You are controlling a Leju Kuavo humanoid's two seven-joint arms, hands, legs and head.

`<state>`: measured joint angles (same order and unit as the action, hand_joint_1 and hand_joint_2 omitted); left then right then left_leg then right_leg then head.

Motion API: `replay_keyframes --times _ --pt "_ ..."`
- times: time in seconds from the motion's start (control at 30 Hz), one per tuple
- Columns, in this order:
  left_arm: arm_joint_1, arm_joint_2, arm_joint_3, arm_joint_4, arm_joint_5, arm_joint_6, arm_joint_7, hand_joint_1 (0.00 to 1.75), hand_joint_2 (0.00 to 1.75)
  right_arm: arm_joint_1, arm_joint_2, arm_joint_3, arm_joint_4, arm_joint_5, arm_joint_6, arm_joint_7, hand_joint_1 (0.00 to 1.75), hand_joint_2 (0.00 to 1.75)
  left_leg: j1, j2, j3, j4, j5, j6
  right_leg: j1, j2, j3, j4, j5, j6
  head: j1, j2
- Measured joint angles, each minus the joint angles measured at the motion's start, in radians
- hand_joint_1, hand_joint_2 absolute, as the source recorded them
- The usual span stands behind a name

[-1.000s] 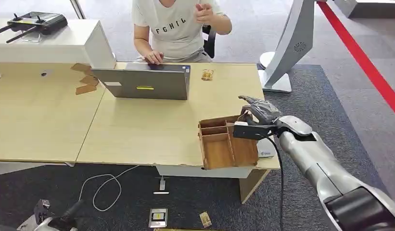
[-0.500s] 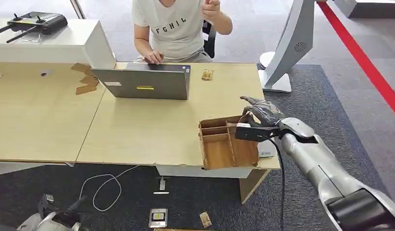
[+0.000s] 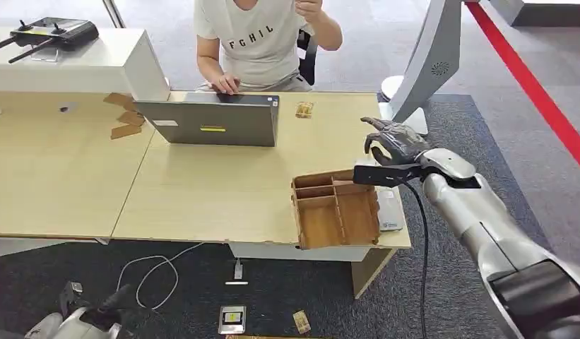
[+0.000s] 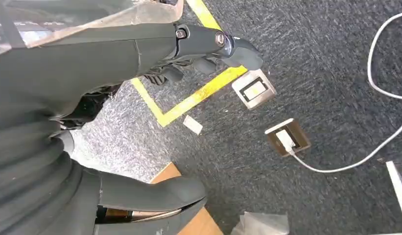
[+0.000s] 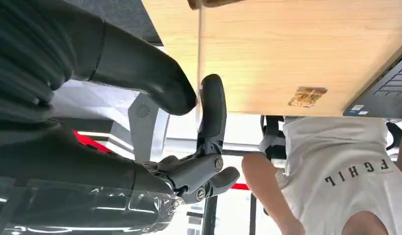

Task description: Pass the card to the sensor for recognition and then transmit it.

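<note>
My right hand (image 3: 391, 141) hangs above the table's right edge (image 3: 394, 244), just beyond the far right corner of an open wooden compartment box (image 3: 335, 210). In the right wrist view the thumb (image 5: 154, 81) and one finger (image 5: 212, 105) nearly meet, and the other fingers curl in. A thin card shows edge-on between them, so one is held. A flat pale grey device (image 3: 391, 216) lies on the table right of the box. My left hand (image 4: 208, 46) hangs low over the carpet with its thumb (image 4: 154, 193) apart from the fingers, holding nothing.
A grey laptop (image 3: 215, 121) stands at the table's far side with a person (image 3: 255, 39) typing behind it. A small golden packet (image 3: 304, 109) lies beside the laptop. A white pillar base (image 3: 407, 116) stands right of the table. Floor sockets (image 4: 254, 89) and a white cable (image 4: 380, 147) lie on the carpet.
My right hand has lifted from over the box's far right corner and moved up and away toward the far right. The person's raised hand shifted slightly.
</note>
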<state>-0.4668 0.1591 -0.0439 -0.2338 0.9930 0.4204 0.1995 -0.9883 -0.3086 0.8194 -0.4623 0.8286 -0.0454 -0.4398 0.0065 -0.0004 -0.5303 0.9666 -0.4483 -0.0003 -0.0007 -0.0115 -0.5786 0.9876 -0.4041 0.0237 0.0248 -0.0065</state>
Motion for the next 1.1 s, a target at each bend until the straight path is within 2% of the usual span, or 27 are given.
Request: replay_keyframes --times 0.37,0.6,1.1 --pt "-0.002 -0.001 0.0 0.0 0.01 0.01 0.007 0.0 1.75 0.0 0.0 0.001 -0.004 -0.002 -0.003 -0.008 1.75 1.75 0.0 0.0 0.0 0.0 0.0 0.0 0.0 0.0 0.0 0.0 0.0 0.0 0.0 0.0" --pt "-0.001 0.0 0.0 0.0 0.013 0.01 0.018 0.0 1.75 -0.006 0.002 0.001 -0.013 -0.006 -0.044 -0.015 1.75 1.75 0.0 0.0 -0.001 0.0 0.0 0.0 0.0 0.0 0.0 0.0 0.0 0.0 0.0 0.0" --pt "-0.001 -0.003 -0.003 0.0 -0.001 0.019 0.018 0.0 1.75 -0.157 0.043 0.002 -0.043 -0.001 -0.052 -0.025 1.75 1.75 0.0 0.0 -0.001 0.0 0.0 0.0 0.0 0.0 0.0 0.0 0.0 0.0 0.0 0.0"
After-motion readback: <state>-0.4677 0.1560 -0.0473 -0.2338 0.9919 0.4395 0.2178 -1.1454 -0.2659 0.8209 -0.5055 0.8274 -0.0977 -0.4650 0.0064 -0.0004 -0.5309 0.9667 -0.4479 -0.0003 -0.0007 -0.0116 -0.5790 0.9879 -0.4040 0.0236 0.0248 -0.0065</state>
